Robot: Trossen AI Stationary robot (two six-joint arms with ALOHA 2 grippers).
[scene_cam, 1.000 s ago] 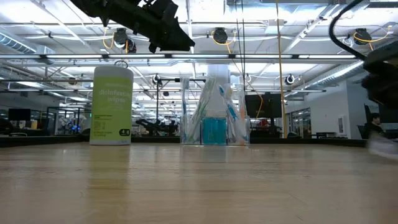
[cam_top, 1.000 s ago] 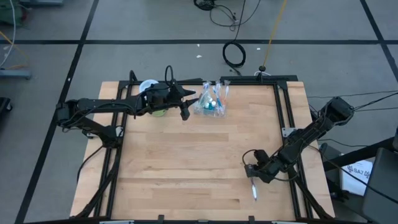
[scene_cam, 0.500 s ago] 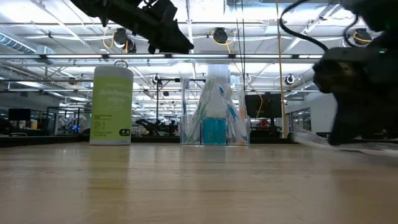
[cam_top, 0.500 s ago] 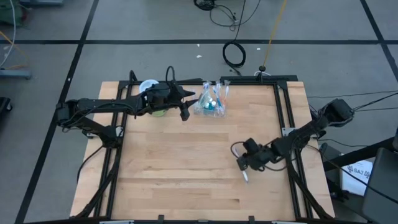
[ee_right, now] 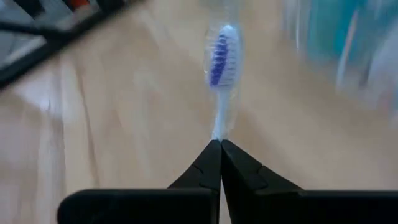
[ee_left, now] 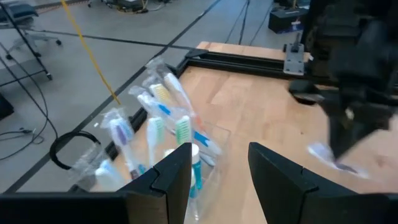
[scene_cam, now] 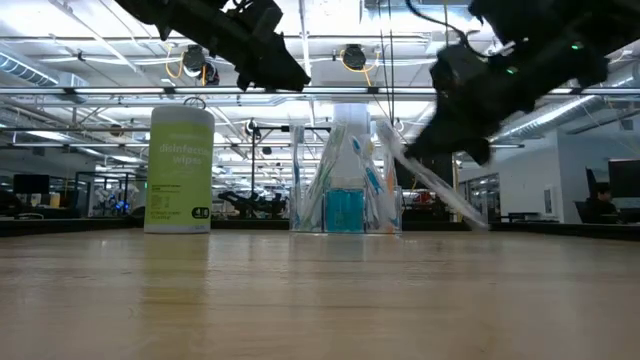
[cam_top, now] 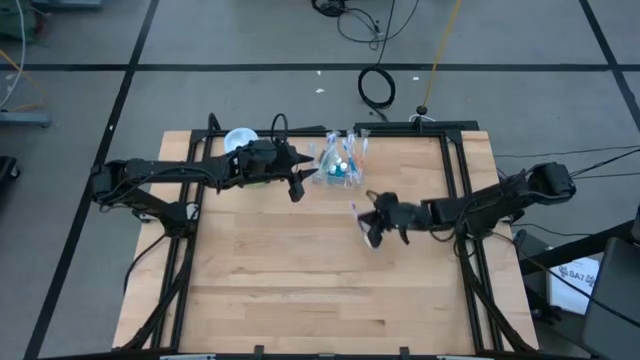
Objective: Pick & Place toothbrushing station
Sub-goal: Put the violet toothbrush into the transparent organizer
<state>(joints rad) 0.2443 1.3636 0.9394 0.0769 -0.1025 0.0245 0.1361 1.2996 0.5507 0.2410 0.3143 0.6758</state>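
One toothbrush [ee_right: 219,68] in right fingers [ee_right: 220,163]

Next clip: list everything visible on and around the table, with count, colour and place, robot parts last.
clear plastic cup: one, clear, far middle of the table, holding toothbrushes and tubes.
toothbrushes in the cup: several, exact count unclear, blue, green, yellow and purple heads.
blue tube: at least one, blue, inside the cup.
held toothbrush: one, white with purple bristles, in a clear wrapper, lifted off the table right of the cup.
wipes canister: one, green, pale lid, far left of the cup.
table: one, light wood, black frame.
coiled cable: one, black, floor beyond the table.
left gripper: open, hovering beside the cup.
right gripper: shut on the held toothbrush.
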